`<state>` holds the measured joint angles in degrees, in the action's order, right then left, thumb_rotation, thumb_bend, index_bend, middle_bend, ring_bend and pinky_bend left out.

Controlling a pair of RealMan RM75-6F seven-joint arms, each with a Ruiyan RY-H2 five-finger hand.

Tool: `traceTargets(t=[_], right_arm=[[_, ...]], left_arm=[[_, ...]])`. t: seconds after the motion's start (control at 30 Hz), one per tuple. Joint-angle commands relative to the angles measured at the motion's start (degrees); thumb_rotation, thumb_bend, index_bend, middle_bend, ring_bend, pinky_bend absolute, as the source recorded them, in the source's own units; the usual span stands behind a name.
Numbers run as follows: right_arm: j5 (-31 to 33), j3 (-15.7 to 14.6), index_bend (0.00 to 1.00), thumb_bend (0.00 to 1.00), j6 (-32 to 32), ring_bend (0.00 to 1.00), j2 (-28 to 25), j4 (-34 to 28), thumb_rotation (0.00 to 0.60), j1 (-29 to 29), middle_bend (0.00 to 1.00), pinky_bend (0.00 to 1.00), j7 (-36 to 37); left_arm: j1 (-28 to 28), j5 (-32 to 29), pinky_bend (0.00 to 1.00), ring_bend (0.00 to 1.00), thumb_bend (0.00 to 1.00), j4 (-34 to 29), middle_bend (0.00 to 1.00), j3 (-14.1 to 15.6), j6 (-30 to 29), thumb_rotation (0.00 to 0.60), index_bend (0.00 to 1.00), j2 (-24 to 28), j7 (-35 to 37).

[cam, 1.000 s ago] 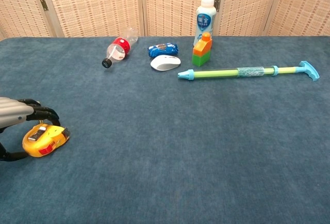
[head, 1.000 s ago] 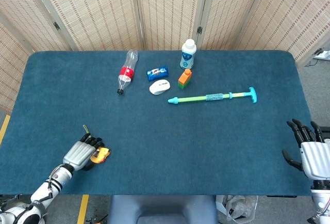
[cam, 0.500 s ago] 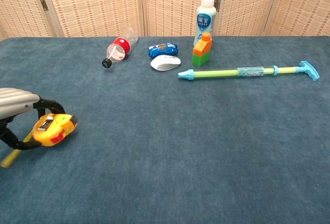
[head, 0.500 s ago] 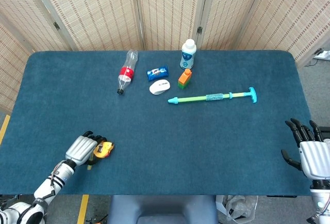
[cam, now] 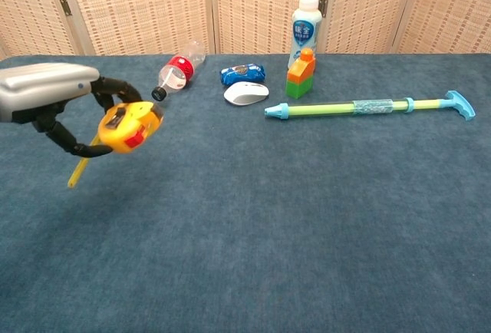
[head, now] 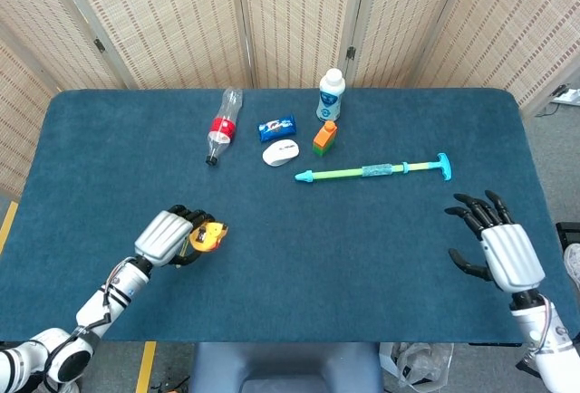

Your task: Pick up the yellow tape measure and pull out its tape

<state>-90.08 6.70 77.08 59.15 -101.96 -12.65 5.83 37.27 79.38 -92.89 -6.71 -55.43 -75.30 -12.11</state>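
Chest view: left hand fingers pinching the tape measure aloft; right hand out of view.

Illumination is bright, even and diffuse in both views, with no single directional source evident. Shadows are soft and faint: a dim patch lies on the table beneath the raised yellow tape measure, and thin shadows edge the green and blue rod. The blue cloth is matte and shows no glare; the white bottle is bright without clipping. Both views are sharp, with legible cloth texture. The head view shows slight convergence toward the frame edges. The woven screens remain in focus.
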Motion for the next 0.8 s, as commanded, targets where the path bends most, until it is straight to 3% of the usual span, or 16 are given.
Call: traceTargets(t=[0.03,0.27,0.47,0.8], right_arm=[[-0.47,1.8,0.26,0.34,-3.95,0.13,-1.1,-3.36,0.6,-4.07,0.17,0.02,4.26],[2.98,5.59,0.38,0.34,-10.2,0.05,1.41,-5.4,0.6,-10.98,0.12,0.02,11.97],[8.31,8.21,0.41,0.33,-17.08,0.05,3.88,-5.46,0.6,-17.03,0.12,0.02,10.97],[18.6,11.45,0.41,0.33,-25.47,0.05,7.78,-4.88,0.6,-25.25,0.12,0.02,6.63]], left_arm=[[2.0,-2.37,0.32,0.53,0.37,-3.53,0.59,-2.49,0.32,0.6,0.56,0.52,-3.21],[6.42,-9.38,0.32,0.54,0.37,-9.01,0.6,-7.44,0.44,0.6,0.57,-0.91,-10.61],[10.34,-15.73,0.33,0.54,0.38,-11.97,0.6,-10.27,0.62,0.6,0.57,-2.37,-15.31],[14.07,-22.73,0.31,0.54,0.38,-14.86,0.6,-10.49,-1.36,0.6,0.56,-3.53,-21.19]])
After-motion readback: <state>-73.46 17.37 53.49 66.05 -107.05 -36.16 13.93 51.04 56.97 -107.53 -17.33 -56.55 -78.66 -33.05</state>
